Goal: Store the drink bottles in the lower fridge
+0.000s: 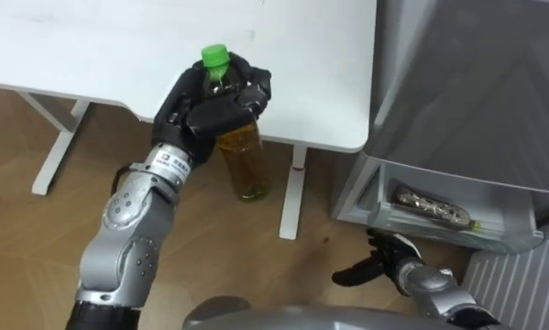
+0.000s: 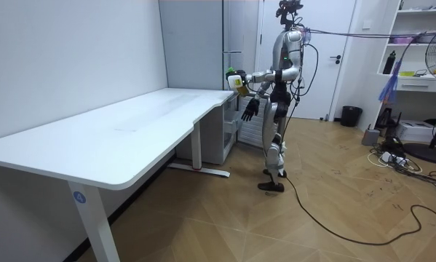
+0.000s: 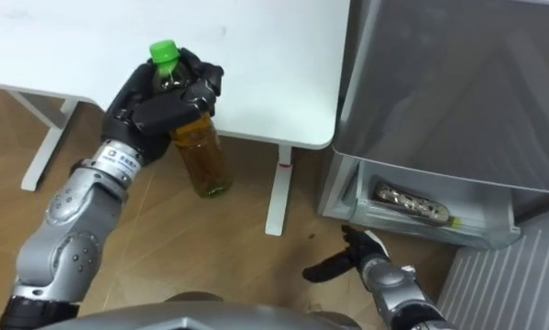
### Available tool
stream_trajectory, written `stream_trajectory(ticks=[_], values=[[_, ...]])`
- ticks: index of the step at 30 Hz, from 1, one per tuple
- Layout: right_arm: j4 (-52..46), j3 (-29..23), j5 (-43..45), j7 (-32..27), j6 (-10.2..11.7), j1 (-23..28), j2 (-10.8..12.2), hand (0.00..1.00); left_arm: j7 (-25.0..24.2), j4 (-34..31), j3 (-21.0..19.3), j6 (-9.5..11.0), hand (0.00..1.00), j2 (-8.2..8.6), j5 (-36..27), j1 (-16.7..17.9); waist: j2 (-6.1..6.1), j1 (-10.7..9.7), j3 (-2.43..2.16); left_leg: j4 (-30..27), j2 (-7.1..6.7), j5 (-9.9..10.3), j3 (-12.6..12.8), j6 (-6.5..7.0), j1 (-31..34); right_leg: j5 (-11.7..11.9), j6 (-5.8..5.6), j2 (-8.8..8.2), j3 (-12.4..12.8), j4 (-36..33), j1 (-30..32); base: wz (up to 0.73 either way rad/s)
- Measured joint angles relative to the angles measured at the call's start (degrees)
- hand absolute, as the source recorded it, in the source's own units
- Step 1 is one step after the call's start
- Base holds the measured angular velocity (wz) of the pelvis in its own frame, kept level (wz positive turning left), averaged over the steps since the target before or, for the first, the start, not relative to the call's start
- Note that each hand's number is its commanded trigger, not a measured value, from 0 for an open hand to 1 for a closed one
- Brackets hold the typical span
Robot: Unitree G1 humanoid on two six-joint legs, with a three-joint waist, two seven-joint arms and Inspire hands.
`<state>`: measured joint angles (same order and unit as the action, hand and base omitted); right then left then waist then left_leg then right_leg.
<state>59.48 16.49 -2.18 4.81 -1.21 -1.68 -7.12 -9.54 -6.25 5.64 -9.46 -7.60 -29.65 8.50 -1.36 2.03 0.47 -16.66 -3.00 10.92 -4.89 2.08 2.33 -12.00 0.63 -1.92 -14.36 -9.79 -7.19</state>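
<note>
You're standing at the far end of the white worktop [image 1: 118,46], with the grey fridge [image 1: 476,92] to the right. Its lower compartment [image 1: 439,234] is open, with a bottle [image 1: 434,209] inside. The drink bottle [image 1: 242,156] — green cap, amber liquid — is off the worktop, gripped in the left robot hand [image 1: 214,110]. The right robot hand [image 1: 384,261] hangs low by the compartment, fingers loose and empty. Pickup looks done — carrying right and placing remain.

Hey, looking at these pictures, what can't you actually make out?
Upper body of the bottle: eye views, wrapped by the left hand.
Contents of the bottle in the open lower compartment: too small, eye views.
Deeper inside it: hidden by the upper front of the fridge, eye views.
</note>
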Motion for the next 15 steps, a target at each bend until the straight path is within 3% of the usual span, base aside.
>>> stream_trajectory(ticks=[10, 15], values=[[-8.6, 0.3, 0.5, 7.3, 0.2, 1.1, -0.2, 0.00, 0.3, 4.3, 1.4, 1.8, 1.00, 0.39, -0.1, 0.0, -0.52, 0.0, 0.33, -0.1, 0.23, 0.0, 0.3, -0.01, -0.1, 0.0, 0.00, 0.06, 1.3, -1.0, 0.8, -0.03], [-15.0, 0.4, 0.7, 11.2, 0.2, 4.3, -0.2, 0.00, 0.2, 4.4, 1.9, 3.6, 1.00, -0.11, -0.1, 0.0, -0.98, -0.1, 0.35, -0.1, 0.24, 0.0, 0.4, -0.01, 0.0, 0.0, 0.00, 0.04, 1.6, -1.4, 1.1, -0.01]])
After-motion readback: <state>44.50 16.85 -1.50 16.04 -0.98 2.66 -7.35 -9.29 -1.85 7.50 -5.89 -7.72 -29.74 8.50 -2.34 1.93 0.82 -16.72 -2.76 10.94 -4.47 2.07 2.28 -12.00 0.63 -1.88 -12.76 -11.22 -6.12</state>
